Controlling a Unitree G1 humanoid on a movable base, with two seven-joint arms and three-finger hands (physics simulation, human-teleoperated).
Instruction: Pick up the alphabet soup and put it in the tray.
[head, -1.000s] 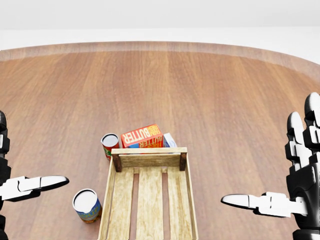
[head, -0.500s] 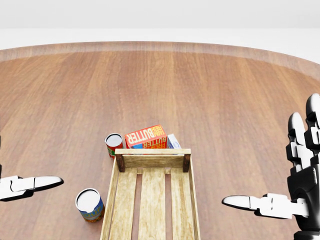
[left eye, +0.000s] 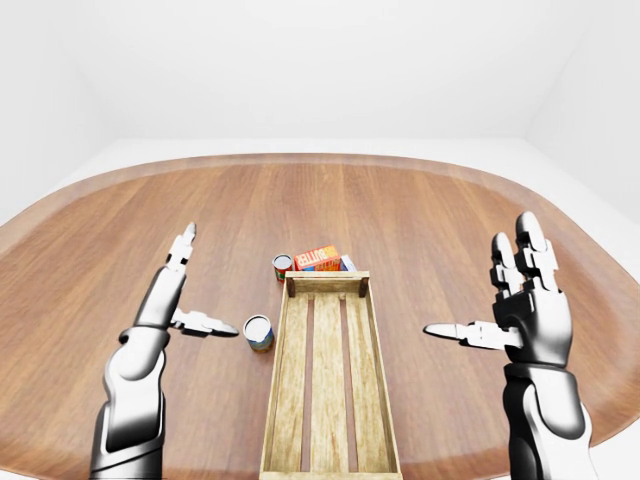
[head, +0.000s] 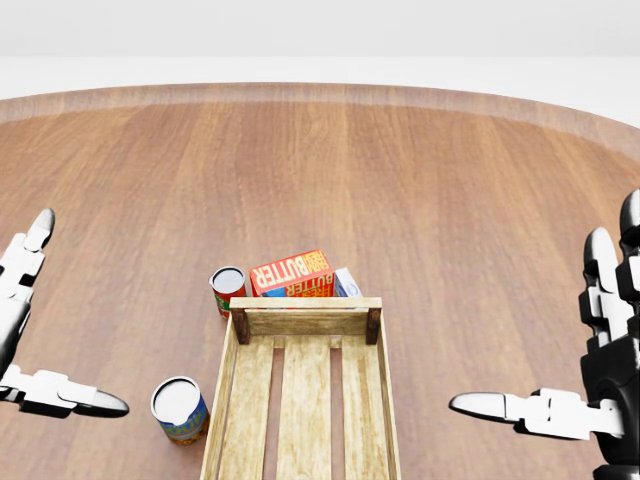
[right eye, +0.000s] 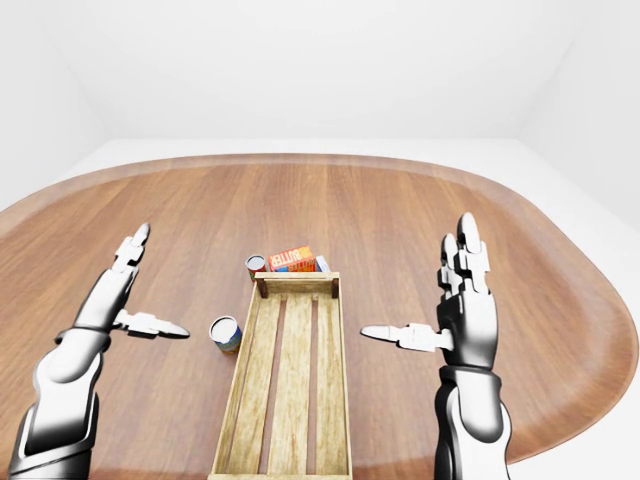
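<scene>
In the left-eye view a long wooden tray (left eye: 330, 370) lies on the round wooden table (left eye: 420, 210), running from the near edge toward the middle. The left hand (left eye: 178, 290) hangs over the table left of the tray, fingers spread, thumb pointing right, holding nothing; the right hand (left eye: 525, 300) stands upright to the right of the tray, also spread and empty. A can with a blue label (left eye: 259, 332) stands just left of the tray's left wall, near the left thumb tip but apart from it. In the head view a second can with a red label (head: 228, 289) stands at the tray's far left corner, and a butter box (head: 292, 273) lies just beyond the far wall, with a smaller pale box (head: 346, 283) at its right. I cannot tell from the labels which can is the soup; both stand outside the tray. The right-eye view shows the same layout, with both hands well apart from every item.
</scene>
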